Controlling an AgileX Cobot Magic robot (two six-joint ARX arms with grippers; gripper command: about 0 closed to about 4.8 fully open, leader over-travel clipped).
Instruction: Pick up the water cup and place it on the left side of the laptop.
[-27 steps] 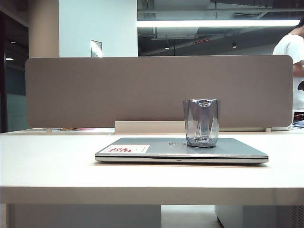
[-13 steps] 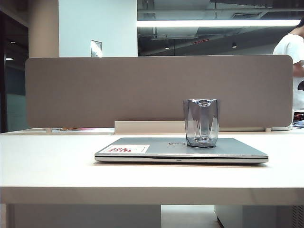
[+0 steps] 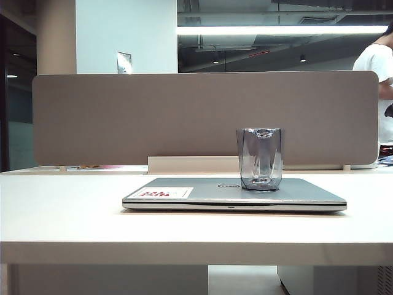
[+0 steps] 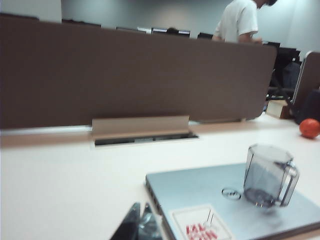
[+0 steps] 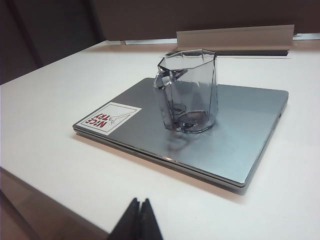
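- Water cup stands upright on the closed laptop, right of its sticker.
- Left gripper and right gripper both pinched closed, empty, near side of the laptop.

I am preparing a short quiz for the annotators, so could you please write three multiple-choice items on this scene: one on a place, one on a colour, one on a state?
1. Where does the water cup stand?
A. on the laptop's lid
B. on the bare table, left of the laptop
C. in a claw

2. What colour is the lettering on the laptop sticker?
A. blue
B. red
C. green

3. How is the left claw?
A. shut on the cup
B. wide open
C. shut, holding nothing

Key: 1 A, the cup rests upright on the closed lid; 2 B, red letters on white; 3 C, its fingertips meet, well short of the cup. The right claw looks the same.
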